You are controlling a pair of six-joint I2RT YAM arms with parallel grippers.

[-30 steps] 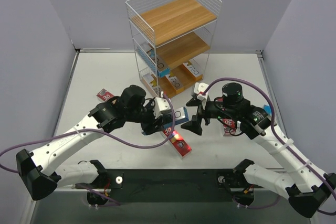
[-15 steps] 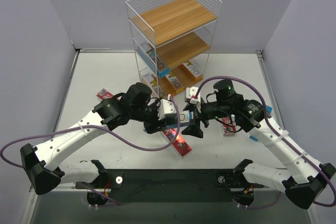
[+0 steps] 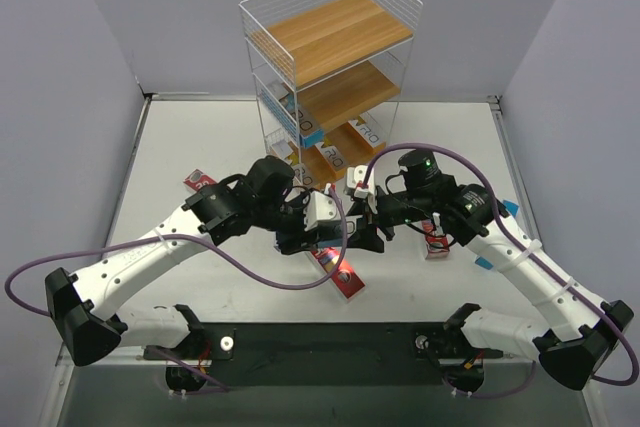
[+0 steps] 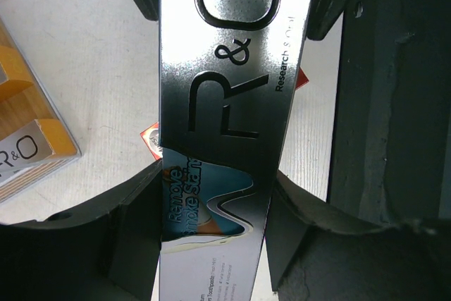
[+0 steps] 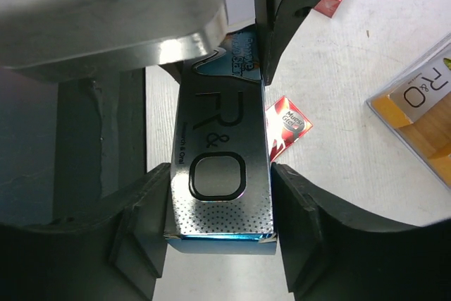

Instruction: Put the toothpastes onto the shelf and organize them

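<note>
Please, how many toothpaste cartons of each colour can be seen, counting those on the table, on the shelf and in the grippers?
3 red cartons
3 blue cartons, one of them held by the left gripper and the right gripper
3 orange cartons
Total: 9 cartons

Left gripper (image 4: 215, 192) around silver carton (image 4: 229, 96)

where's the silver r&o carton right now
Top view: mid-table in front of the shelf, the silver R&O carton is held by the left gripper and right gripper, above a red carton.
</note>
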